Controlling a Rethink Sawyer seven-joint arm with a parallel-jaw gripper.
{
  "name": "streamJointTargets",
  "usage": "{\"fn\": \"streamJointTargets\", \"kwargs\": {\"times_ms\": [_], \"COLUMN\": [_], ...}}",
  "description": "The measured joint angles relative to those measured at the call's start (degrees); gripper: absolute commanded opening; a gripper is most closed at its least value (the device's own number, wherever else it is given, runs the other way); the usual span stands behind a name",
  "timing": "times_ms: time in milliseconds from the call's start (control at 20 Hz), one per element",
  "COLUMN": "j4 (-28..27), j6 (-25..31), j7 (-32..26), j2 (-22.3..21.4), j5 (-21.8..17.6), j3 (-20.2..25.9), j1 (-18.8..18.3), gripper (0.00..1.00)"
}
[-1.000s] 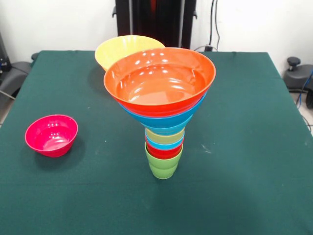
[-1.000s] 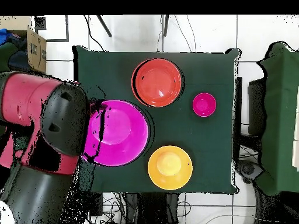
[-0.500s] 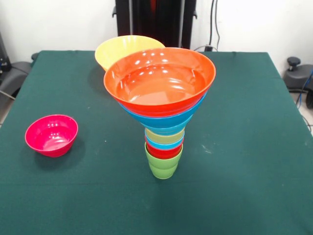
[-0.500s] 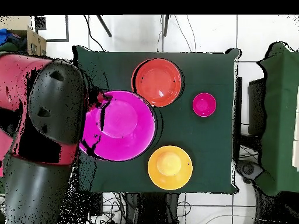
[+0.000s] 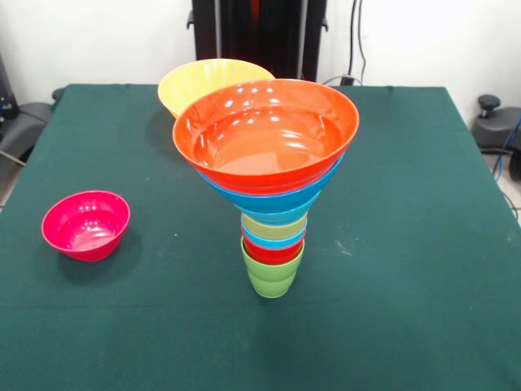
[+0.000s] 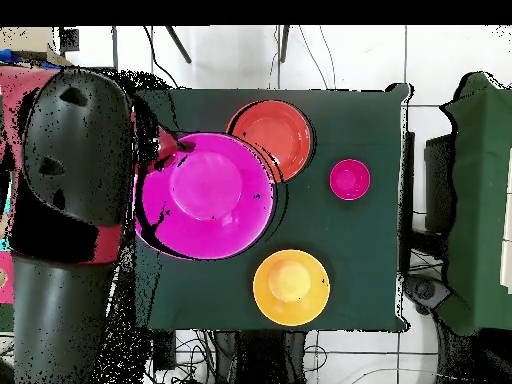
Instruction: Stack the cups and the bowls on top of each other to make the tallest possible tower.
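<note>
Large glossy pink plastic bowl (image 6: 205,196), carried high, should settle centred on the funnel-shaped tower (image 5: 273,183); jaws are closed on the bowl's rim.

Tower (image 5: 273,187) mid-table (image 5: 423,269); one bowl (image 5: 85,225) left of it, another (image 5: 203,81) behind.

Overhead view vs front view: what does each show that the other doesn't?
Overhead only: the red and black arm and a large pink bowl beside it, overlapping the red-orange bowl's edge. The gripper can be made out at the pink bowl's rim.

Front only: the tower's side, with the lime green cup at the base and red, light blue, yellow and blue layers widening upward.

Both: the red-orange bowl on top, the yellow-orange bowl, the small magenta bowl, and the green table.
</note>
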Motion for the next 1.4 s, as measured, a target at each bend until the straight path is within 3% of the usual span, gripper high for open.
{"fn": "streamJointTargets", "kwargs": {"times_ms": [1400], "j4": [-12.5], "j6": [0.9], "j7": [0.0], "j2": [7.7], "j5": [-0.8], "j3": [0.0], "j1": [-5.1], "gripper": [0.00]}}
